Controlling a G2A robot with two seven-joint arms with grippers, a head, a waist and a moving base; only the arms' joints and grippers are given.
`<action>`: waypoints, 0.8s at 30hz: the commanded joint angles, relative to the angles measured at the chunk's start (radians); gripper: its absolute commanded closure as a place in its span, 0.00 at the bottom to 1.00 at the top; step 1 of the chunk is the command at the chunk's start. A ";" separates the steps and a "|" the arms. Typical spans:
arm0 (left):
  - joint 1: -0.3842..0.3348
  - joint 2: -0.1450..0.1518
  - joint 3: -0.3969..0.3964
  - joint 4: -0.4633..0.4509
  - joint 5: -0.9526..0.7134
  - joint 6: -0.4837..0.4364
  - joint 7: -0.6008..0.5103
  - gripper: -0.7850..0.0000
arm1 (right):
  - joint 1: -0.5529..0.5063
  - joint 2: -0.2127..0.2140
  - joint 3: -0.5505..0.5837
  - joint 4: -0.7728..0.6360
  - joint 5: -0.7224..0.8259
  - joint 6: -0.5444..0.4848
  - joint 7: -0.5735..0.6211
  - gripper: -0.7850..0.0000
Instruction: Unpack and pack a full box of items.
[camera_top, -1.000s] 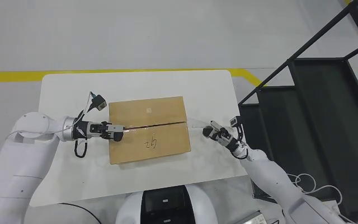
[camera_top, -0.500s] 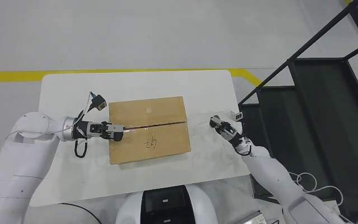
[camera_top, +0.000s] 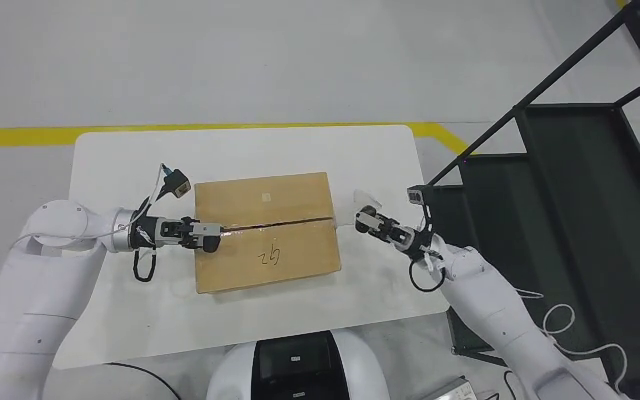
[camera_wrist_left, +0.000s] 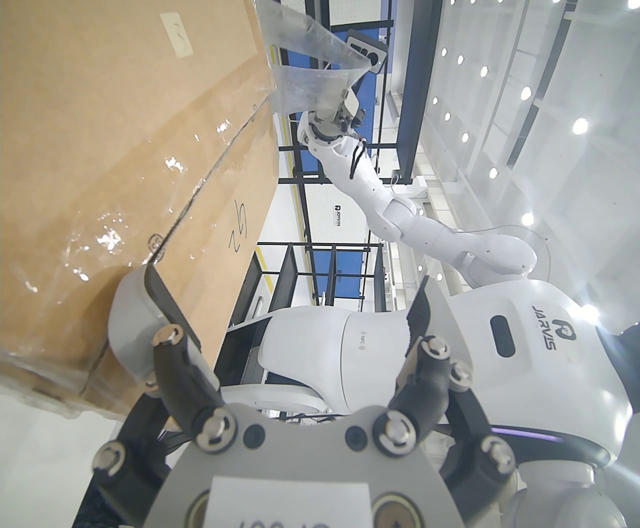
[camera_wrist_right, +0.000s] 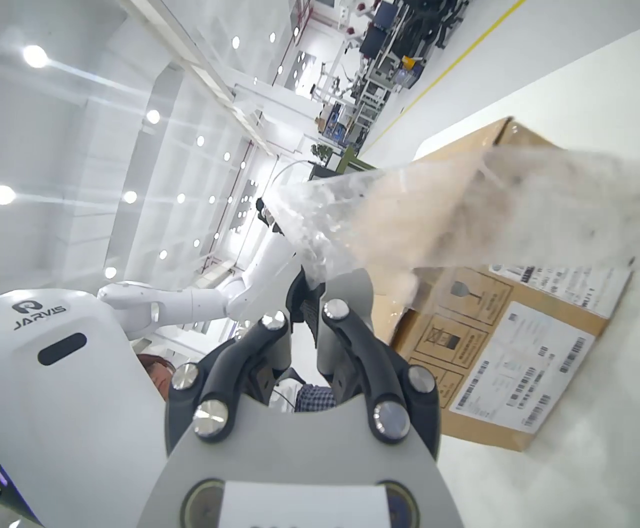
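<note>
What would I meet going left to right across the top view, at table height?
left gripper at the box's left edge → cardboard box → right gripper, shut on clear tape pulled off the box → black shelving rack

**Box** (camera_top: 265, 232), centre of top view: flaps closed, contents hidden.
- Left wrist view: much of the box (camera_wrist_left: 125, 150) is cut off by the frame edge.

**Tape strip** (camera_wrist_right: 450, 210), right wrist view: blurred, runs out of frame and veils the box top behind it.
- Top view, right of centre: the strip (camera_top: 360, 195) is faint, and its span back to the box is barely traceable.

**Labels** (camera_wrist_right: 520, 370) on the box side: print too small to tell.

**Right pincer** (camera_wrist_right: 310, 295): tips partly covered by the strip's crumpled end.
</note>
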 joint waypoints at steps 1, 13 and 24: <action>0.013 0.000 0.003 -0.016 0.013 0.010 0.035 0.00 | 0.002 -0.002 -0.004 -0.016 -0.035 0.009 -0.005 1.00; 0.029 0.009 -0.007 -0.043 0.067 0.030 0.073 0.00 | -0.043 -0.001 0.072 -0.038 -0.109 -0.031 -0.151 1.00; 0.039 0.017 -0.015 -0.052 0.094 0.065 0.093 0.00 | -0.114 0.004 0.142 -0.085 -0.123 -0.023 -0.185 1.00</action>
